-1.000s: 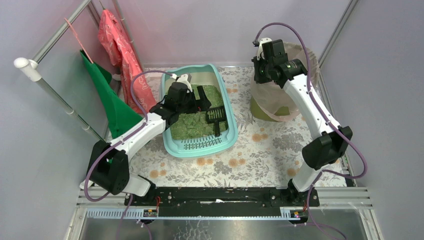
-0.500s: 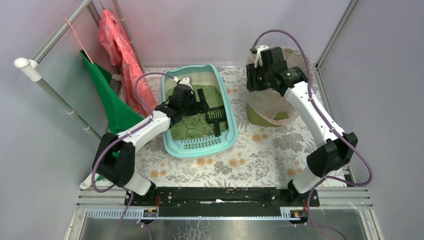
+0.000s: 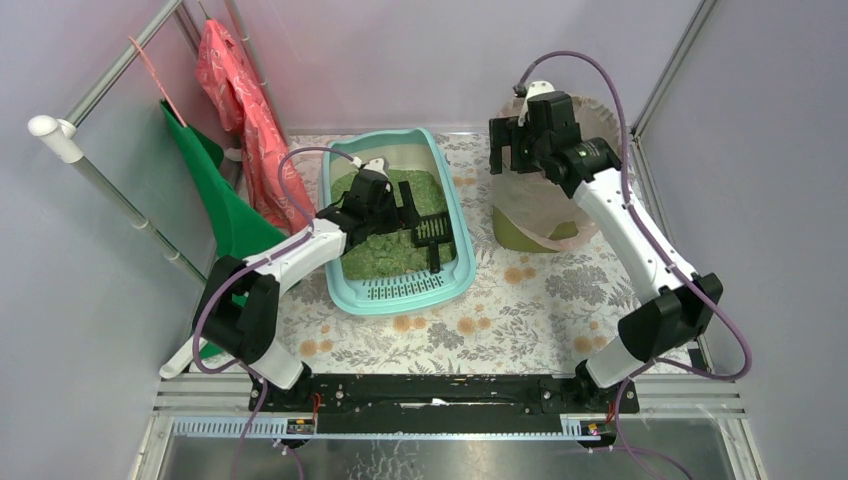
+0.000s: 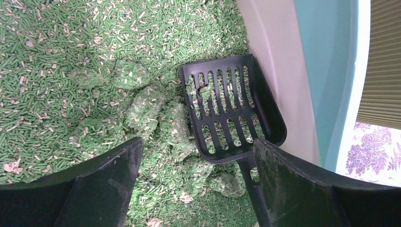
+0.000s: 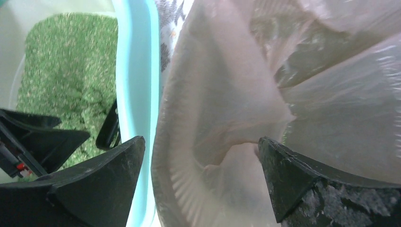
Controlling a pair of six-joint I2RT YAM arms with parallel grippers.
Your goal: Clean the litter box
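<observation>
The pale turquoise litter box sits mid-table with green granules and its grille step at the near end. A black slotted scoop lies in the litter by the right wall, beside pale green clumps. My left gripper hangs open just above the litter. In the left wrist view the scoop lies ahead of the left gripper, its handle running by the right finger. My right gripper is open over the left rim of the bagged bin. In its wrist view the right gripper straddles the beige bag.
The round olive bin stands right of the box on the floral mat. A red bag and a green cloth hang from a pole rack at left. Walls enclose three sides.
The right gripper went from shut to open and stayed over the bin's left rim. The left arm reached a little farther down toward the scoop.
</observation>
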